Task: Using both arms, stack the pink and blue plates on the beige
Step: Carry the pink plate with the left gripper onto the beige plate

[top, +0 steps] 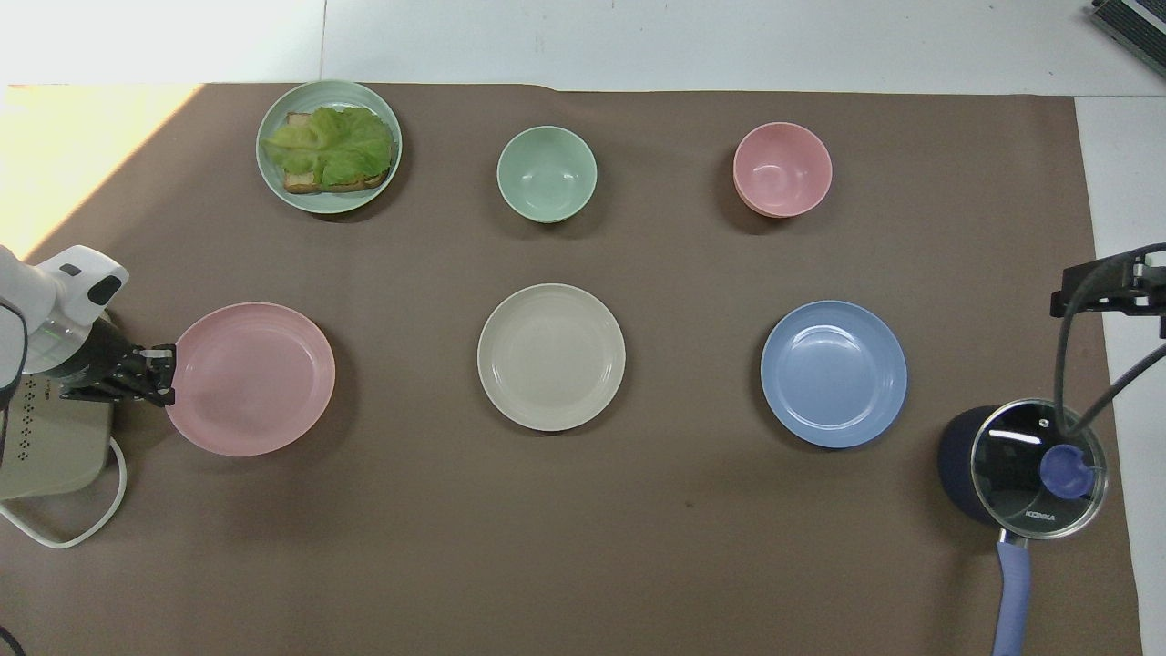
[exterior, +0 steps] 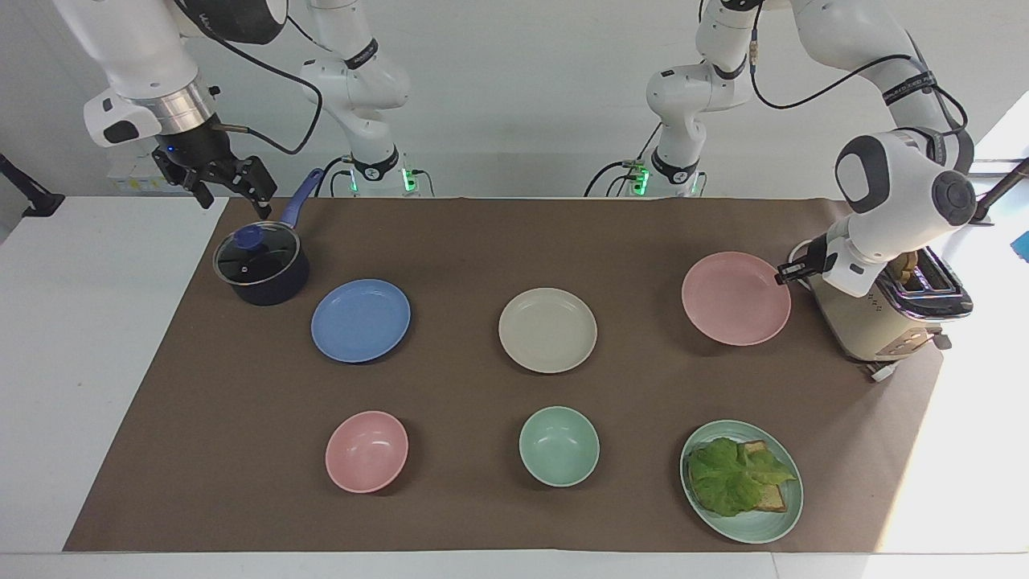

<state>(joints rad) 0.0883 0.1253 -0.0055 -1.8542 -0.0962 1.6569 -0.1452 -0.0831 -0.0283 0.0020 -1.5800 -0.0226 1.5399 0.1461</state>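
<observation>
My left gripper (exterior: 784, 273) (top: 166, 375) is shut on the rim of the pink plate (exterior: 735, 298) (top: 250, 378) and holds it lifted above the mat, beside the toaster. The beige plate (exterior: 547, 330) (top: 551, 356) lies flat at the mat's centre. The blue plate (exterior: 361, 320) (top: 833, 374) lies flat toward the right arm's end. My right gripper (exterior: 229, 183) waits open in the air on the side of the pot away from its handle, and only part of it (top: 1107, 290) shows in the overhead view.
A lidded dark blue pot (exterior: 261, 265) (top: 1025, 465) stands beside the blue plate. A cream toaster (exterior: 888, 318) (top: 50, 442) stands at the left arm's end. Farther from the robots sit a pink bowl (exterior: 366, 451), a green bowl (exterior: 559, 445) and a green plate with toast and lettuce (exterior: 741, 480).
</observation>
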